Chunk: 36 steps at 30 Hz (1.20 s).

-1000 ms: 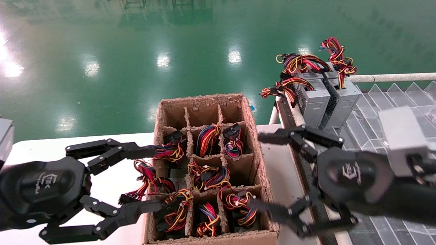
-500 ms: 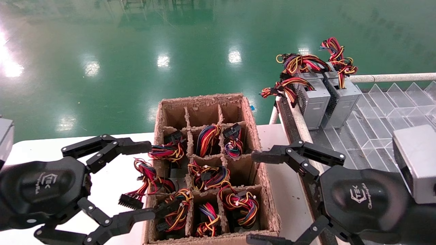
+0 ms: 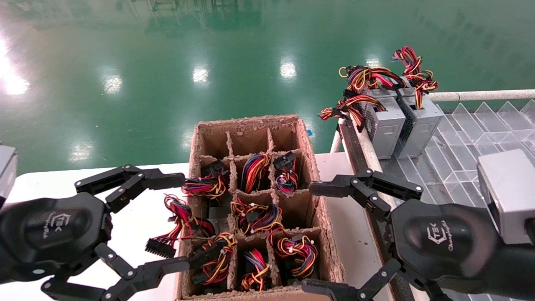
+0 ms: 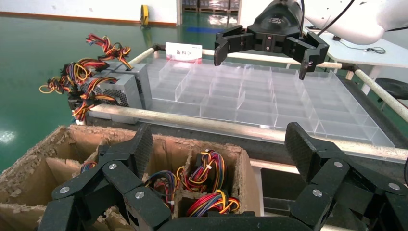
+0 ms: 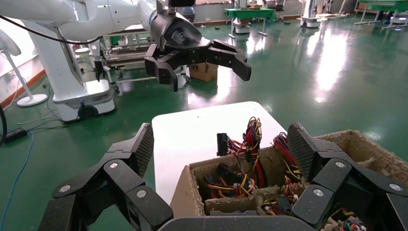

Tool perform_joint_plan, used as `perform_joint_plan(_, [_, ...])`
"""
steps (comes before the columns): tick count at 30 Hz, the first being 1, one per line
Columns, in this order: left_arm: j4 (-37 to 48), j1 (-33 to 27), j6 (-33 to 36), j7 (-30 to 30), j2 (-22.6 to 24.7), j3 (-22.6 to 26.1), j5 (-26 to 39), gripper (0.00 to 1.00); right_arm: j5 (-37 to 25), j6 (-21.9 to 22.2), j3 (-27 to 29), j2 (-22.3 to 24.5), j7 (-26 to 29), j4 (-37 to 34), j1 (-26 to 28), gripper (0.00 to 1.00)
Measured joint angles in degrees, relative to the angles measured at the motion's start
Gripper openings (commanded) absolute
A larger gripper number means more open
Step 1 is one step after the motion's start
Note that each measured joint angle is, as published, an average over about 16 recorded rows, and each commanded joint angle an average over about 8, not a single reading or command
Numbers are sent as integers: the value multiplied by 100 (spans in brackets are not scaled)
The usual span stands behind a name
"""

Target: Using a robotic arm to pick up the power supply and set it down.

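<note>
Power supplies stand in the compartments of a brown cardboard box (image 3: 246, 121). Only their tied red, yellow, black and purple wire bundles show, such as the near right one (image 3: 294, 255); their grey bodies are hidden. My right gripper (image 3: 314, 238) hangs open at the box's right wall, beside that bundle, holding nothing. In the right wrist view, that gripper (image 5: 221, 142) frames the box's end. My left gripper (image 3: 179, 222) is open at the box's left wall, empty; its wrist view (image 4: 219, 144) looks across the box.
Two grey power supplies (image 3: 386, 125) (image 3: 420, 123) stand at the far corner of a clear compartment tray (image 3: 472, 138) on the right, behind a metal rail (image 3: 363, 144). The box rests on a white table (image 3: 50, 184). A loose wire bundle (image 3: 179, 217) spills over the box's left side.
My right gripper came slightly toward me at the box's right side. The left gripper opened wider beside the box. Both stayed open.
</note>
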Motion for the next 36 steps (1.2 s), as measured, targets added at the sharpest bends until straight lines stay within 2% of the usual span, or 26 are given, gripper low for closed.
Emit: perform_joint_plan(36, [0,0,0,0,0,0,0,100,-34,35,0,0,8,-1,14,100])
